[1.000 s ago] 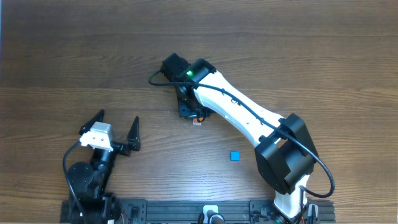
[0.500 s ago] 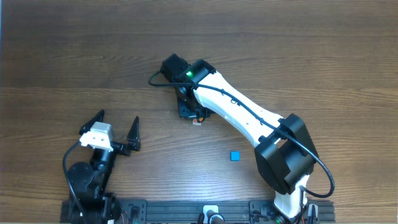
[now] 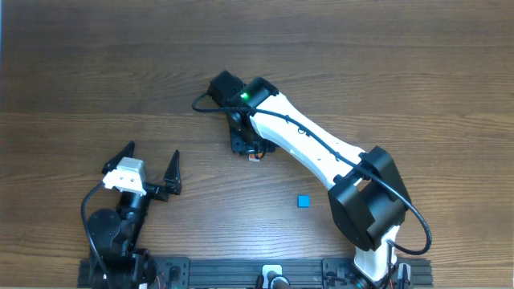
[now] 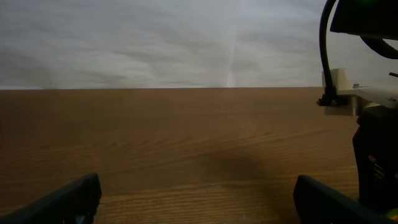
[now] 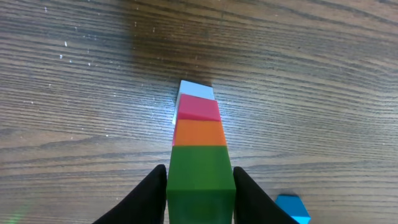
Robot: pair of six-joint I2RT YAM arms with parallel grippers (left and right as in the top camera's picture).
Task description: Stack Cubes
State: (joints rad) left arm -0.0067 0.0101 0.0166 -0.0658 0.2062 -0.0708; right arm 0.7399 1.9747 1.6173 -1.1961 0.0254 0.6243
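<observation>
— So, what has the right gripper (image 5: 199,182) got hold of?

— Its two fingers (image 5: 151,193) press against opposite sides of the green cube (image 5: 199,163), with no gap visible on either side. That cube is the top of a column of four.

— What lies beneath it?

— An orange cube (image 5: 199,132) sits directly under the green one, a pink cube (image 5: 198,109) under that, and a white cube (image 5: 196,89) at the bottom on the wooden table (image 3: 401,80). The faces line up closely, and the column looks upright.

— Where does the stack stand?

— Near the middle of the table, under the right arm's wrist in the top view.

— Any cube left loose?

— A blue cube (image 3: 303,201) lies alone on the table, nearer the arms' bases than the stack and apart from it.

— And the left gripper (image 3: 152,152)?

— It is spread wide with nothing between its fingers, close to its own base at the left and well apart from the cubes.
</observation>
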